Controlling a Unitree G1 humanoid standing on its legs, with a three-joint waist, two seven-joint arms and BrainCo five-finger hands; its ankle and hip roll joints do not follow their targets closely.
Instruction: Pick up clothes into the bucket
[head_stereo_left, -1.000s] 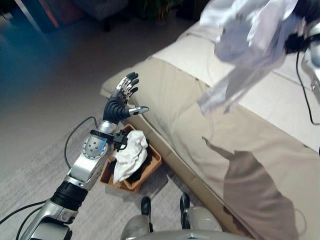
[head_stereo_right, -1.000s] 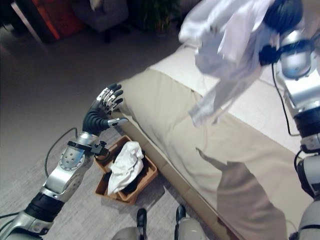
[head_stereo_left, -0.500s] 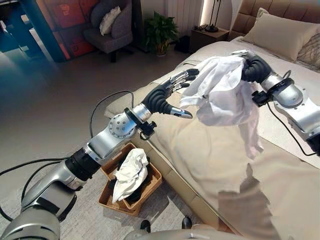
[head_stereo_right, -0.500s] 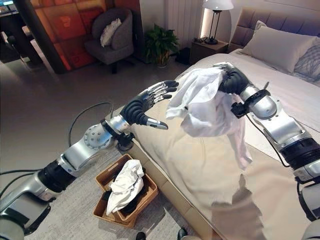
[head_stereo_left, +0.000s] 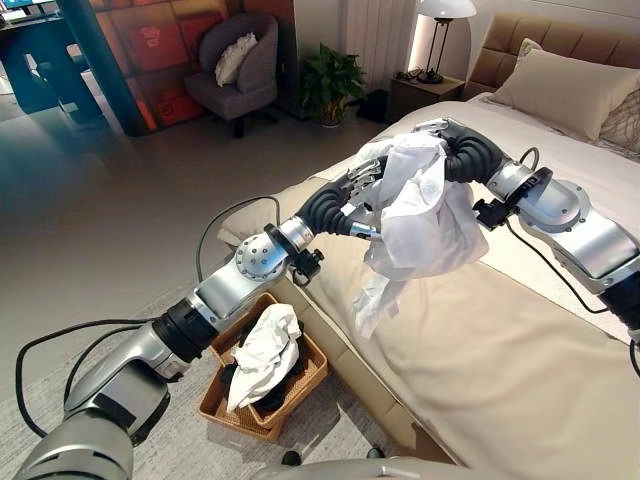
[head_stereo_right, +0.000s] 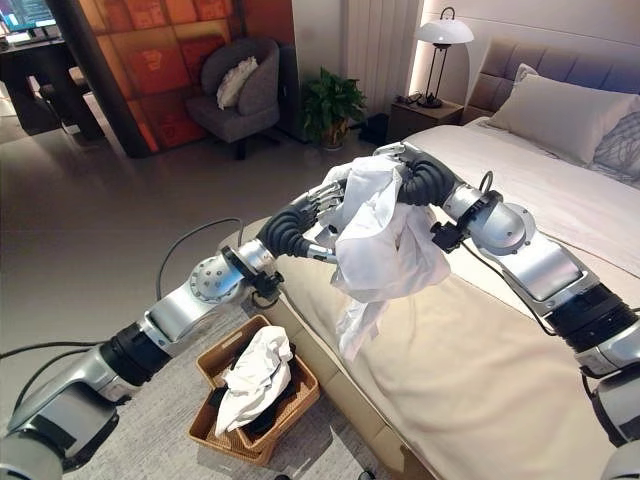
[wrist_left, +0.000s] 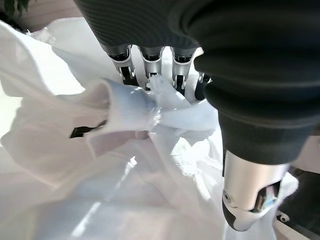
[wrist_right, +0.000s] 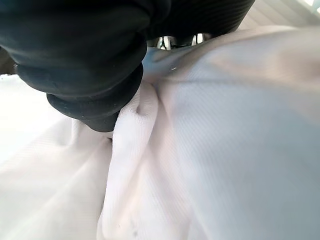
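A lit table lamp with a white shade (head_stereo_right: 441, 30) glows warm against the pale wall behind it. Below the lamp, even, soft daylight covers the beige quilted bed cover (head_stereo_right: 480, 370). The white crumpled garment (head_stereo_right: 385, 235), in front of the lamp, is the brightest thing, nearly glaring in the left wrist view (wrist_left: 60, 165). It casts a faint, soft shadow on the cover beneath. Far left of the lamp, the smooth grey floor (head_stereo_right: 110, 210) carries a dull sheen.

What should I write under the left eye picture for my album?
The right hand holds up a white shirt, and the open left hand reaches to it, over the bed.
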